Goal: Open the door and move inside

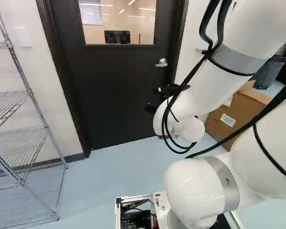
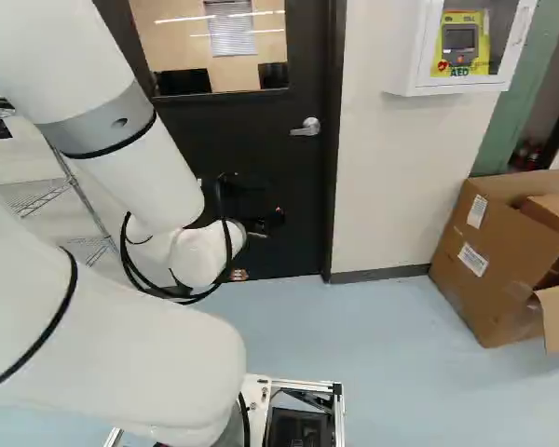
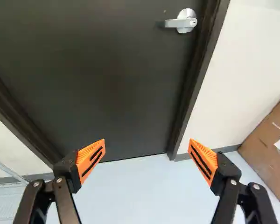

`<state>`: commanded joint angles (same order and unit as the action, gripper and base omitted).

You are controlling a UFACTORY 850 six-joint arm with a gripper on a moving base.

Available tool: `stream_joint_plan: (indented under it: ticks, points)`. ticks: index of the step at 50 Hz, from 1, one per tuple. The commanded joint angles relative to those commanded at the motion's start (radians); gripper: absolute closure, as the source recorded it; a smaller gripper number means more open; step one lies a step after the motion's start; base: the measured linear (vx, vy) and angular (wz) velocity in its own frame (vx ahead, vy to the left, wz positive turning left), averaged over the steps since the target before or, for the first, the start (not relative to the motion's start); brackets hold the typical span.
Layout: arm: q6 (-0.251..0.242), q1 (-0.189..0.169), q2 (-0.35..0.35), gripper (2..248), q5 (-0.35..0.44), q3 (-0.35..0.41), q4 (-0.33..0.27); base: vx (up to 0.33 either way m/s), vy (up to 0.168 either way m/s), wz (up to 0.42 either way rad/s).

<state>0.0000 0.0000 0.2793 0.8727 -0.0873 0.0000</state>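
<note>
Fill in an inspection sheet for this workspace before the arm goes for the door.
Surface: pale blue floor; spills, nothing seen.
Door: dark, shut in its frame, with a window in its upper part.
Lever handle: silver, on the door's right side, untouched.
Clutter: open cardboard box on the floor, right of the door; wire rack to its left.
Gripper: open, nothing between its orange-padded fingers, short of the handle.
Cables: black, strapped along the arm, looping loosely near its wrist; possible snag risk.
Surroundings: pale wall; white wall cabinet holding a yellow device.
</note>
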Motion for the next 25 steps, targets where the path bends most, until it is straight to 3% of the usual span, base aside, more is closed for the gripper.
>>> stream_joint_plan:
  ticks: [8, 25]
  points:
    - [0.000, 0.000, 0.000, 3, 0.000, 0.000, 0.000, 0.145, -0.013, 0.177]
    - [0.000, 0.000, 0.000, 3, 0.000, 0.000, 0.000, 0.145, -0.042, 0.010]
